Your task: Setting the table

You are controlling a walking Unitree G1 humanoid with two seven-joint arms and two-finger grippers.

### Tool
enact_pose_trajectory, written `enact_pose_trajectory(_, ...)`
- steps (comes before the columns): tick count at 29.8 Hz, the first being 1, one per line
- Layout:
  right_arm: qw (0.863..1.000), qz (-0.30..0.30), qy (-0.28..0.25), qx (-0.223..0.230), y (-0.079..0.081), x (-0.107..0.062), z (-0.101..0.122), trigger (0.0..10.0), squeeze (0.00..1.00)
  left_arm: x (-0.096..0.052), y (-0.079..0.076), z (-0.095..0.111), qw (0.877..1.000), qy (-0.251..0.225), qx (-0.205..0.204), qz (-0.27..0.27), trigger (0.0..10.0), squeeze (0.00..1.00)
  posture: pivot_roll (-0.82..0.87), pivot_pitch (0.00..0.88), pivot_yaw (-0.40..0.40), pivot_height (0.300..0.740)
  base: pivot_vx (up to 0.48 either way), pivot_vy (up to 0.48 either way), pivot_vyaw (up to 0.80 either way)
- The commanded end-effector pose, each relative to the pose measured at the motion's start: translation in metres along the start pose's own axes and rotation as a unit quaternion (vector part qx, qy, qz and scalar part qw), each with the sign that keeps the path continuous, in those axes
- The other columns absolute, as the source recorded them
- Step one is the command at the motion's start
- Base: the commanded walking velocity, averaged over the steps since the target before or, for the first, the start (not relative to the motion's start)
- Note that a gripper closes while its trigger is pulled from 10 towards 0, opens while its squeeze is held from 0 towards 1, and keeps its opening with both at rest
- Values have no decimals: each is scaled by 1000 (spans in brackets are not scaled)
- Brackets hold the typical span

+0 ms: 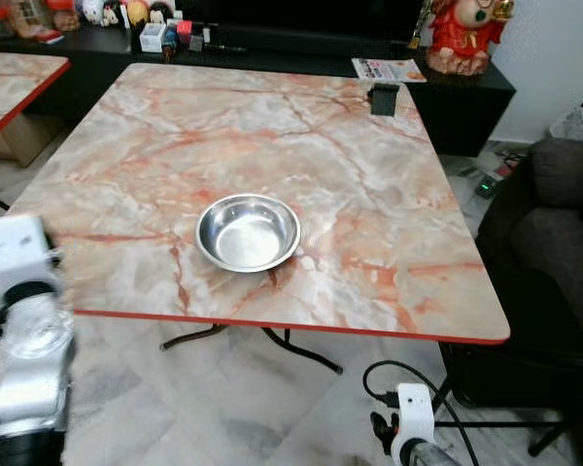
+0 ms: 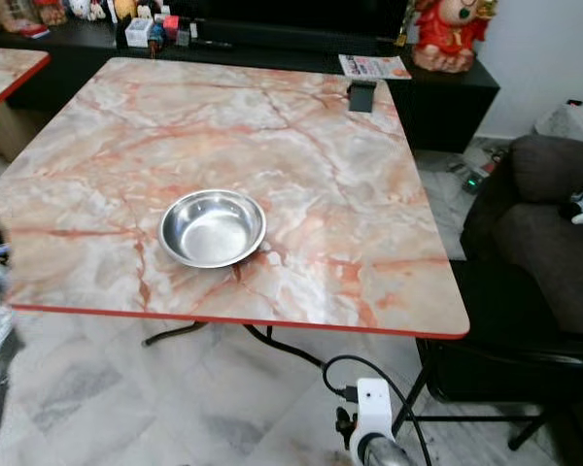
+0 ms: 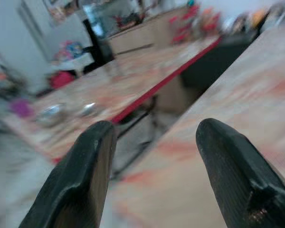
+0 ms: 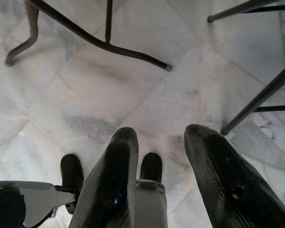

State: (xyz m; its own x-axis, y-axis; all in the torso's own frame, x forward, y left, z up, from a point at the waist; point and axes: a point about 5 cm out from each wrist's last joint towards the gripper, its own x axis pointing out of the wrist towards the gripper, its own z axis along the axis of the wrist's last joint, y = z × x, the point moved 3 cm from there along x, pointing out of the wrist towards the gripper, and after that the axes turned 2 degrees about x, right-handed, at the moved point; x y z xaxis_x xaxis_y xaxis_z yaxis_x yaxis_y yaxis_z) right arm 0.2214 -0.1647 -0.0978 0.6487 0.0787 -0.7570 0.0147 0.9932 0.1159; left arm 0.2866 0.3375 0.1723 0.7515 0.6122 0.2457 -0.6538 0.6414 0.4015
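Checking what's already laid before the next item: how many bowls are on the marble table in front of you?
1. A single steel bowl sits empty toward the near edge of the marble table, roughly midway across. A small dark object stands at the far right corner; it is not a bowl.

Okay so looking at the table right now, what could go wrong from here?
The steel bowl sits fairly near the table's red front edge; a clumsy nudge might slide it off. The left gripper, open and empty, is raised by the table's left corner and could clip that edge when it reaches in. The right gripper hangs low near the table legs and might snag them.
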Motion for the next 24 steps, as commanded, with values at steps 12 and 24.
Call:
enact_pose_trajectory(12, 999, -17, 4, 31, -2, -2, -7, 10000, 0, -78, 24, -179, 949, 280, 138, -52, 10000, 0, 91, 116, -34, 740, 0, 0, 0)
enact_pose_trajectory(24, 999, -15, 7, 36, -6, -1, -4, 10000, 0, -171, -91, -205, 857, 412, 3, -310, 10000, 0, 44, 120, -44, 740, 0, 0, 0)
